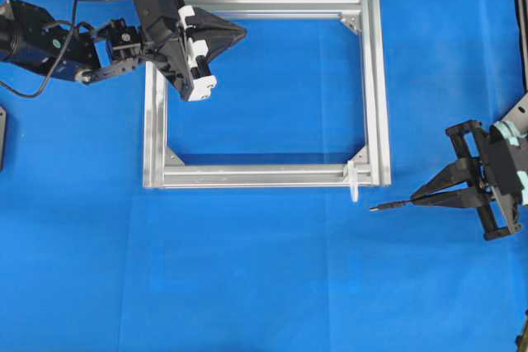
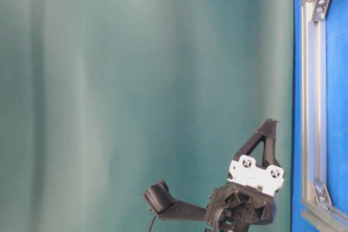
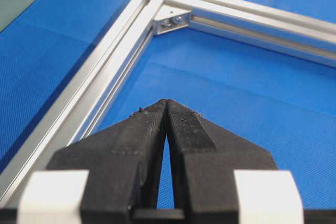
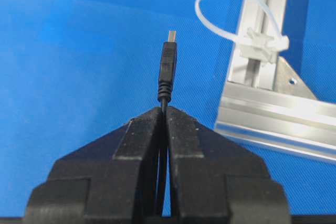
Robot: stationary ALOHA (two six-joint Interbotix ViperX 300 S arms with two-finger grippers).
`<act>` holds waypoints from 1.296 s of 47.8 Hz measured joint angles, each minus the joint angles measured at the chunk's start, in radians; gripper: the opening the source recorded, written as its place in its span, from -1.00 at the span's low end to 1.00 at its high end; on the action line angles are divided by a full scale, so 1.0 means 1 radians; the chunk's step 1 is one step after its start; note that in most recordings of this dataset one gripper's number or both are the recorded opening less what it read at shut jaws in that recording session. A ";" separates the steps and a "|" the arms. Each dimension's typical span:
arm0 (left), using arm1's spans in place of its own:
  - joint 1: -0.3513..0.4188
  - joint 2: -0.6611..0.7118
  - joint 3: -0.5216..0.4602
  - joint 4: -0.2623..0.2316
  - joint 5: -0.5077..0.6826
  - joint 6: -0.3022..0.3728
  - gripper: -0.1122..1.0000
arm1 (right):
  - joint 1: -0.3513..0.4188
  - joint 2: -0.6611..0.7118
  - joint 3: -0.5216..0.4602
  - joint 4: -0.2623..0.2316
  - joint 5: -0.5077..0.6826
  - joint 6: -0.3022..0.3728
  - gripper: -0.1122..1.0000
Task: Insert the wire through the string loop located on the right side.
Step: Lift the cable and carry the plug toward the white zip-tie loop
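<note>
My right gripper (image 1: 415,198) is shut on the wire (image 1: 389,204), whose slim black plug (image 4: 167,71) sticks out past the fingertips with its silvery tip forward. The plug points left, a little below and to the right of the string loop (image 1: 353,180). In the right wrist view the loop (image 4: 231,11) is a whitish arc tied to the silver frame (image 4: 262,108), up and to the right of the plug. Over the frame's top-left corner hangs my left gripper (image 1: 241,33), shut with nothing between its fingers (image 3: 181,124).
The rectangular silver frame (image 1: 377,80) lies flat on the blue cloth, with triangular brackets (image 1: 352,19) in its corners. A dark object (image 1: 2,138) sits at the left edge. In the table-level view a teal backdrop fills most of the picture behind the left gripper (image 2: 269,126).
</note>
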 measured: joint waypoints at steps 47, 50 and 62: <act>0.000 0.000 0.000 0.000 0.000 0.000 -0.80 | -0.138 0.000 0.003 -0.002 -0.011 -0.015 -0.87; 0.000 0.000 0.000 0.000 0.000 0.000 -0.80 | -0.138 0.000 0.003 -0.002 -0.011 -0.015 -0.87; 0.000 0.000 0.000 0.000 0.000 0.000 -0.80 | -0.138 0.000 0.003 -0.002 -0.011 -0.015 -0.87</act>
